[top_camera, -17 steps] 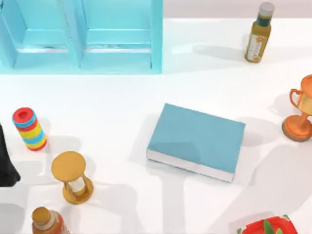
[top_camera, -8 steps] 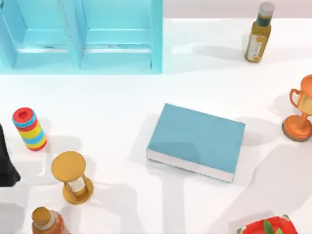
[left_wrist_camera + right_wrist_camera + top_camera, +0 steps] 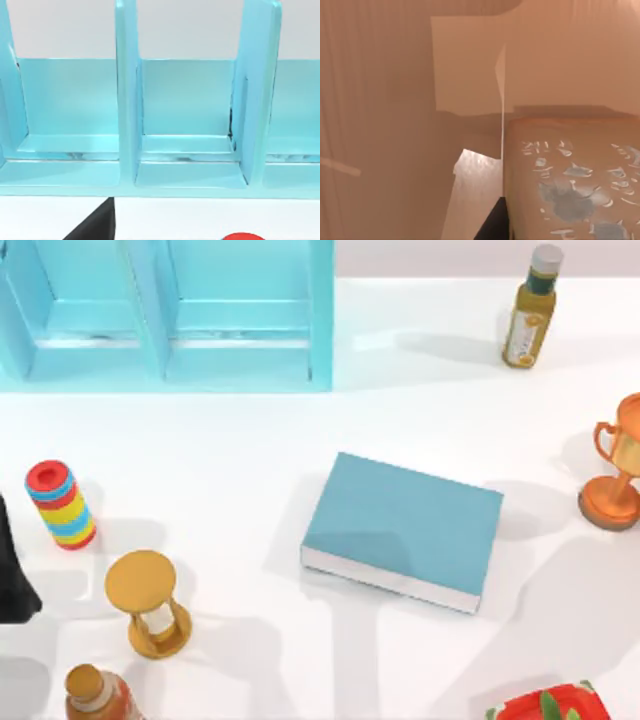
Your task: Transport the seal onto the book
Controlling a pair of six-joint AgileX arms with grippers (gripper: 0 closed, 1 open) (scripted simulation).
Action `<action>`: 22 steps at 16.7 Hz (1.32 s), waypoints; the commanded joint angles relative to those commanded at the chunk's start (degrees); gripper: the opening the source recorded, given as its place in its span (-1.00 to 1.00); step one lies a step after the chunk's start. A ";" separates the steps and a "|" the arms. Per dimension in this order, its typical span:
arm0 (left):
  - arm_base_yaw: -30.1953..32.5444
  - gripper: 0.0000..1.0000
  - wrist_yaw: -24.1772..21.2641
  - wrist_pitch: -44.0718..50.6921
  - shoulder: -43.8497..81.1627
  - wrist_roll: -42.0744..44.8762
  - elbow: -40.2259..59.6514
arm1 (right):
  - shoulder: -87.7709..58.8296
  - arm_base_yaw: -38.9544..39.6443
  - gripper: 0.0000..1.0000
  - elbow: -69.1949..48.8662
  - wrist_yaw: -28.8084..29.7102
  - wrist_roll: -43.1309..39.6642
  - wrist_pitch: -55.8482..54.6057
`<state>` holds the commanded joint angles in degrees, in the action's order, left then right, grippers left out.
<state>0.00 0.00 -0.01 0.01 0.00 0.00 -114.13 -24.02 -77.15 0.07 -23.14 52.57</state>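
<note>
Near the middle of the table, the thick rectangular teal-blue hardcover book [image 3: 405, 525] with white page edges is lying flat, and we are seeing its cover bare, so we are judging the delivery as not yet made.

In the right wrist view we are looking at the small tan-brown, wood-like seal [image 3: 570, 190] from very close. Its face with pale, flaky marks is taking up the nearer part of that picture, against a warm brown surround. From this we are guessing that the seal is sitting right at our right gripper [image 3: 495, 227], of which a dark sliver is showing beside the block. We cannot tell how far that gripper is open, nor whether it has hold of the seal or is merely beside it.

Our left arm [image 3: 12, 580] is sitting parked at the table's left edge, facing the light-blue shelf unit [image 3: 127, 100]. We cannot tell its gripper's state either.

As we are judging it, nearly everything is left to do: securing the seal if it is not secured, carrying it over to the book, and setting it upright on the cover.
</note>
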 joint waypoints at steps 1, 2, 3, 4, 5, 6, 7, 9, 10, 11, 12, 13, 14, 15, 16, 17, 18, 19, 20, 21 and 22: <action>0.00 1.00 0.00 0.00 0.00 0.00 0.00 | 0.00 0.00 -1.00 0.00 0.00 0.00 0.00; 0.00 1.00 0.00 0.00 0.00 0.00 0.00 | 0.11 0.01 -1.00 -0.04 0.02 0.06 0.02; 0.00 1.00 0.00 0.00 0.00 0.00 0.00 | 0.11 0.00 -1.00 -0.14 0.06 0.17 0.08; 0.00 1.00 0.00 0.00 0.00 0.00 0.00 | 0.20 -0.03 -1.00 -0.64 0.29 0.74 0.41; 0.00 1.00 0.00 0.00 0.00 0.00 0.00 | 0.55 0.01 -1.00 -1.56 0.71 1.84 0.94; 0.00 1.00 0.00 0.00 0.00 0.00 0.00 | 1.23 0.19 -1.00 -2.71 1.24 3.40 1.57; 0.00 1.00 0.00 0.00 0.00 0.00 0.00 | 2.16 0.59 -1.00 -3.93 1.86 5.35 2.42; 0.00 1.00 0.00 0.00 0.00 0.00 0.00 | 4.09 1.99 -1.00 -6.83 3.07 9.51 4.97; 0.00 1.00 0.00 0.00 0.00 0.00 0.00 | 5.08 3.09 -1.00 -8.40 3.55 11.63 6.67; 0.00 1.00 0.00 0.00 0.00 0.00 0.00 | 6.04 4.52 -1.00 -10.02 3.87 13.68 8.71; 0.00 1.00 0.00 0.00 0.00 0.00 0.00 | 6.94 6.26 -1.00 -11.64 3.99 15.60 11.04; 0.00 1.00 0.00 0.00 0.00 0.00 0.00 | 7.79 8.31 -1.00 -13.23 3.91 17.33 13.67; 0.00 1.00 0.00 0.00 0.00 0.00 0.00 | 8.57 10.57 -1.00 -14.73 3.65 18.86 16.35; 0.00 1.00 0.00 0.00 0.00 0.00 0.00 | 9.21 12.87 -1.00 -16.09 3.24 20.19 19.22; 0.00 1.00 0.00 0.00 0.00 0.00 0.00 | 9.68 15.52 -1.00 -17.26 2.73 21.30 22.38; 0.00 1.00 0.00 0.00 0.00 0.00 0.00 | 10.01 18.25 -1.00 -18.26 2.15 22.20 25.24; 0.00 1.00 0.00 0.00 0.00 0.00 0.00 | 10.19 20.49 -1.00 -19.17 1.53 22.88 27.55; 0.00 1.00 0.00 0.00 0.00 0.00 0.00 | 10.37 22.19 -1.00 -19.85 0.95 23.37 29.29; 0.00 1.00 0.00 0.00 0.00 0.00 0.00 | 10.63 23.33 -1.00 -20.20 0.49 23.67 30.46; 0.00 1.00 0.00 0.00 0.00 0.00 0.00 | 10.84 23.88 -1.00 -20.29 0.23 23.81 31.03; 0.00 1.00 0.00 0.00 0.00 0.00 0.00 | 10.86 23.94 -1.00 -20.30 0.20 23.82 31.08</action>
<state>0.00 0.00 -0.01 0.01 0.00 0.00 -103.26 -0.09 -97.44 0.27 0.68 83.65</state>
